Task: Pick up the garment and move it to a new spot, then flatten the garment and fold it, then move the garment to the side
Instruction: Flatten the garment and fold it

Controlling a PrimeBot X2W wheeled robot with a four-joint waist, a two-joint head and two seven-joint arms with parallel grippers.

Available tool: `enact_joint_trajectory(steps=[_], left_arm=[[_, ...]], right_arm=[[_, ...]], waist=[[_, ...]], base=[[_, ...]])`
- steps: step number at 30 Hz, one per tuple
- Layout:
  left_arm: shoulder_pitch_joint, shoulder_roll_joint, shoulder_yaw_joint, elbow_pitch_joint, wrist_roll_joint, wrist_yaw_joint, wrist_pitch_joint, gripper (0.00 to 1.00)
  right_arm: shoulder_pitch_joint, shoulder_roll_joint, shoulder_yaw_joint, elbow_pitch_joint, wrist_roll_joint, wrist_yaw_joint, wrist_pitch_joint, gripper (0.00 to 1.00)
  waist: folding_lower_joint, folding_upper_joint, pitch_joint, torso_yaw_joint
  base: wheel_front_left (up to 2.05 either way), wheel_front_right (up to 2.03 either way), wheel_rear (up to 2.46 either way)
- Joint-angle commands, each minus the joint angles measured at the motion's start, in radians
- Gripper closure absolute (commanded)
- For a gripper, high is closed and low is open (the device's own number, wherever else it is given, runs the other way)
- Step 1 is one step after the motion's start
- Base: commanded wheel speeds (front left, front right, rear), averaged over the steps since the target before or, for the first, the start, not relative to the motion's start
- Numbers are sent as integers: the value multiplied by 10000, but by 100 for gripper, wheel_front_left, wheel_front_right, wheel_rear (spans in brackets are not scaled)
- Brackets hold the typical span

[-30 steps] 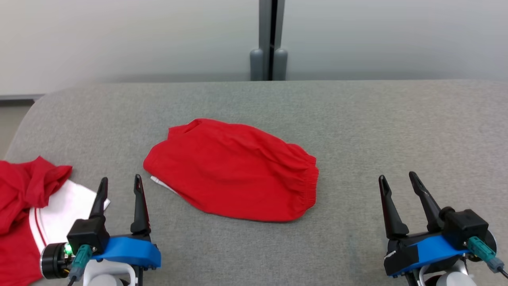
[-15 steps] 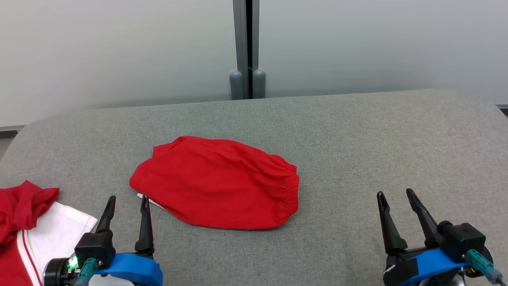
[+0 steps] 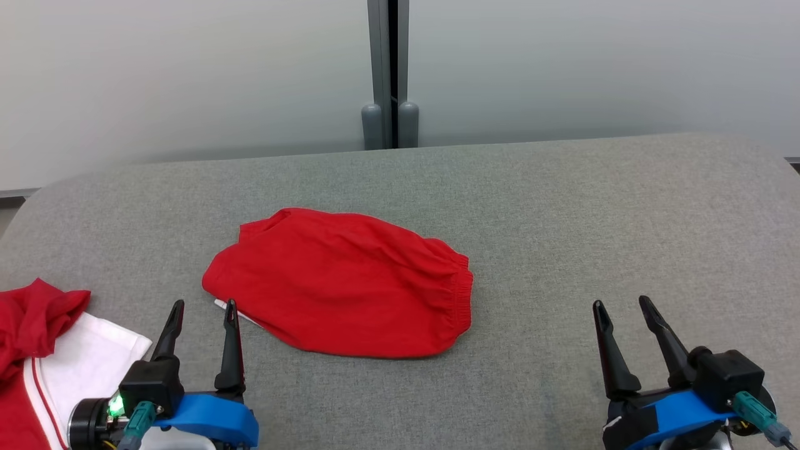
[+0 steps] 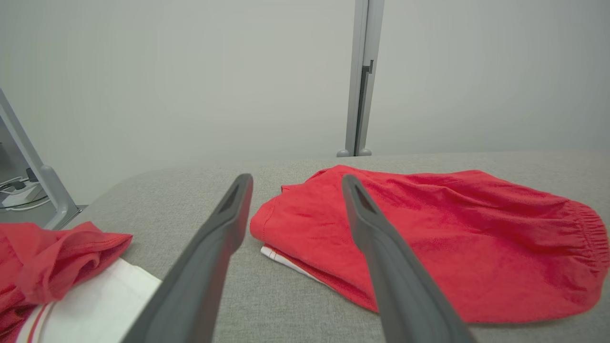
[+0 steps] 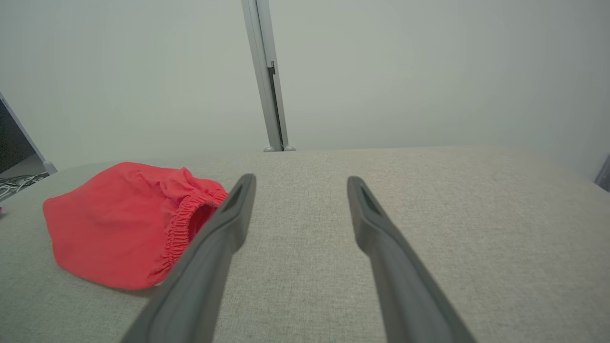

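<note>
The head camera and both grippers had shifted a little since the earlier frame. The red garment [image 3: 337, 284] had not moved and lay flat left of centre on the grey table [image 3: 562, 219], its elastic waistband toward the right. The left gripper [image 3: 205, 304] was just beside its near-left corner, fingers apart and empty. The right gripper [image 3: 620, 302], likewise spread and empty, was well apart to the right. Red-and-white clothes [image 3: 37, 350] lay at the table's left edge.

No legible text, brand, number or sign appears on any surface. A white strip [image 4: 281, 257] protruding beneath the near-left edge of the red garment [image 3: 337, 284] may be a sewn label; no print on it can be resolved in the head or left wrist views.
</note>
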Motion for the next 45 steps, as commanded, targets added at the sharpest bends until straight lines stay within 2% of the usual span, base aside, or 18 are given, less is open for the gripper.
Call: enact_joint_trajectory(steps=[1,8,13,19,20,21,22,23,26,30,38,42,45], left_arm=[[-192,63,-46,-111,1,52,6,0],[-843,36,-276,-460,94,21,-114,0],[-1381,-58,-466,-405,74,62,-364,0],[-1741,-161,-565,-244,-24,169,-627,0],[-1776,-167,-575,-206,-27,169,-653,0],[-1801,-180,-597,-168,-33,181,-685,0],[-1801,-180,-597,-168,-33,181,-685,0],[-1821,-184,-602,-140,-42,208,-711,0],[-1807,-206,-573,-101,-106,258,-793,0],[-1680,-166,-521,0,-91,341,-836,0],[-1436,-100,-484,36,-125,446,-875,0],[-1358,-79,-496,18,-146,483,-881,0],[-1273,-40,-488,-6,-154,517,-876,0]], right_arm=[[-65,1,54,-12,-25,1,53,0],[-688,2,1096,464,-59,3,280,0],[-1510,-7,2261,1405,116,1,212,0],[-2578,-46,2934,2637,396,1,-35,0],[-2698,-73,3016,2778,435,1,-75,56],[-2754,-107,3168,2899,520,3,-106,80],[-2754,-107,3168,2899,520,3,-106,80],[-2790,-156,3277,2983,583,3,-135,100],[-2642,-268,3575,3056,636,3,-188,100],[-2138,-327,4201,2460,965,1,-92,100],[-1522,-527,5249,-323,1705,3,101,100],[-1807,-519,5123,-1763,1957,3,20,100],[-1969,-426,4556,-2115,2080,3,48,100]], waist=[[0,-1,136,60],[0,-1,1197,521],[0,-1,1811,956],[0,-1,2127,1233],[0,-1,2137,1250],[0,-1,2128,1266],[0,-1,2128,1266],[0,-1,2122,1267],[0,-1,2014,1252],[0,-1,1797,1145],[0,-1,1273,880],[0,-1,1118,783],[0,-1,1064,720]], base=[[0,0,0],[0,0,0],[0,0,0],[0,0,0],[0,0,0],[0,0,0],[0,0,0],[0,0,0],[0,0,0],[0,0,0],[0,0,0],[0,0,0],[0,0,0]])
